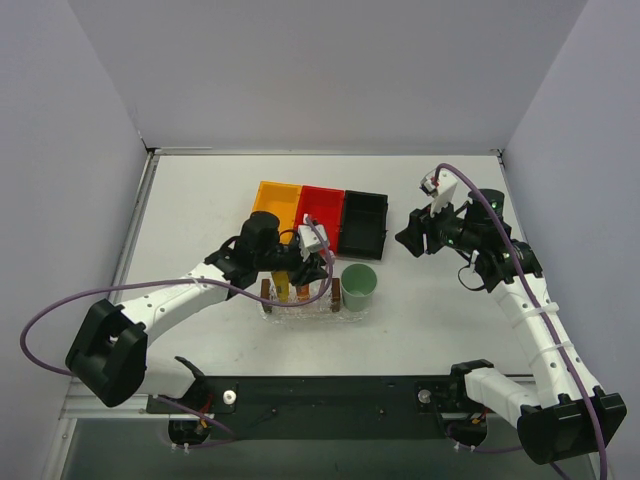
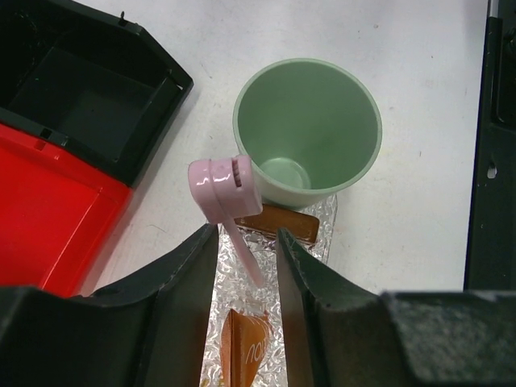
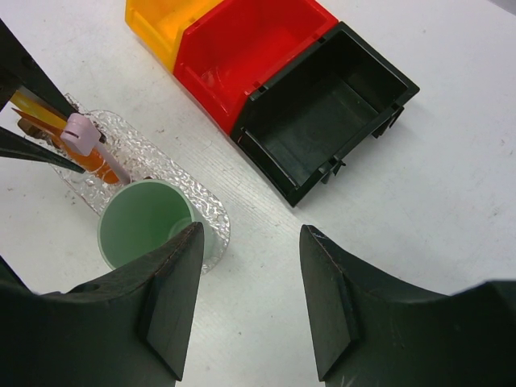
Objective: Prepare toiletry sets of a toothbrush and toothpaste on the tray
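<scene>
Left wrist view: left gripper [image 2: 247,235] jaws parted, straddling toothbrush [image 2: 224,189] lower centre over tray [image 2: 321,234], head at cup [image 2: 306,129] rim; orange toothpaste tube [image 2: 246,347] print unreadable. Right gripper [image 3: 251,234] released, empty.

Bins, three: orange bin [image 1: 277,198], red bin [image 1: 321,206], black bin [image 1: 364,218], behind the tray [image 3: 153,153]. Tray, one. Green cup [image 1: 359,285], one, at the tray's right end. Toothbrush [image 2: 222,189], one. Toothpaste, two: yellow tube [image 3: 32,105], orange tube [image 3: 101,164], over the tray's left half.

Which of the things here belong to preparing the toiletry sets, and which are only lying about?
Job: toothbrush, orange toothpaste, yellow toothpaste, cup, tray.
Lying about: orange bin, red bin, black bin.
</scene>
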`<state>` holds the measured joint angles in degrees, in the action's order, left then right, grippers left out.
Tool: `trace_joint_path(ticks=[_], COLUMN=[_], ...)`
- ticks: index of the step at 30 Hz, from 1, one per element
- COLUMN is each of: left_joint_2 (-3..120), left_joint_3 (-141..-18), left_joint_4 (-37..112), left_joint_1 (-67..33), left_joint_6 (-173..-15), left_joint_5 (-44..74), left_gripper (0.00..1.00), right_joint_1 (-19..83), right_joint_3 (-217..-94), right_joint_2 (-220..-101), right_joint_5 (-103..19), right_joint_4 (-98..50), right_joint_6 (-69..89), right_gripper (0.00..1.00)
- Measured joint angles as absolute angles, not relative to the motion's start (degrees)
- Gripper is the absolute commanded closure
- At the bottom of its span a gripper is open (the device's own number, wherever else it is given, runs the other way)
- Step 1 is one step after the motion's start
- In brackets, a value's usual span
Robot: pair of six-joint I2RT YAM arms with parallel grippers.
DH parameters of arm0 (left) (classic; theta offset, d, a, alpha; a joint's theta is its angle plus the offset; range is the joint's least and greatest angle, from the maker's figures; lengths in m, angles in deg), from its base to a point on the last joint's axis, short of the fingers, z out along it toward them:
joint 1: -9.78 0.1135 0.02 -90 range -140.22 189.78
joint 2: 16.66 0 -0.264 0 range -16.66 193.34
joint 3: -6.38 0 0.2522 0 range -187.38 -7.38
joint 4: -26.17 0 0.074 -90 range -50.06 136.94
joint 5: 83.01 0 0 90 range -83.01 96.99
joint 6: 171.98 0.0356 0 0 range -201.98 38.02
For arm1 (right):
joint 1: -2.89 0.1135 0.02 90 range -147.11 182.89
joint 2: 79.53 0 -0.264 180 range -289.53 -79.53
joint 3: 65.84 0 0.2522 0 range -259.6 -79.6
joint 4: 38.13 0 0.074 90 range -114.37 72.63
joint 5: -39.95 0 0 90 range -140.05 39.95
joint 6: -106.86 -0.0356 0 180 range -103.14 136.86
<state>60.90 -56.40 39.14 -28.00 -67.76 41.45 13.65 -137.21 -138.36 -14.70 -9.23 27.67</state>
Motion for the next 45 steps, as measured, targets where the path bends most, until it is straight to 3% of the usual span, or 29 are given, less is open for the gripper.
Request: trace_joint_path(ticks=[11,19,42,44,45], left_joint_2=[61.09,61.09,54.14,52.44,51.5], left_joint_3=[-56.4,-56.4,-59.5,-59.83,-60.0], left_joint_4=[39.77,39.82,41.7,42.66,42.92], left_joint_1=[-28.0,-28.0,-27.67,-27.26,-26.91], left_joint_6=[-67.76,-67.72,-66.56,-66.41,-66.34], left_joint_5=[41.26,40.99,37.78,37.26,36.95], left_gripper=[0.53,0.43,0.39,0.36,0.35], right_joint_1=[13.35,13.3,12.93,12.93,12.93], right_joint_3=[-136.84,-136.64,-136.64,-136.64,-136.64], right_joint_2=[-138.45,-138.47,-138.91,-138.99,-139.06], right_joint_5=[-14.63,-14.63,-14.63,-14.65,-14.65], right_joint_4=[-9.32,-9.41,-9.63,-9.6,-9.6], right_joint_6=[27.67,27.67,27.63,27.6,27.56], right_gripper=[0.54,0.54,0.53,0.52,0.45])
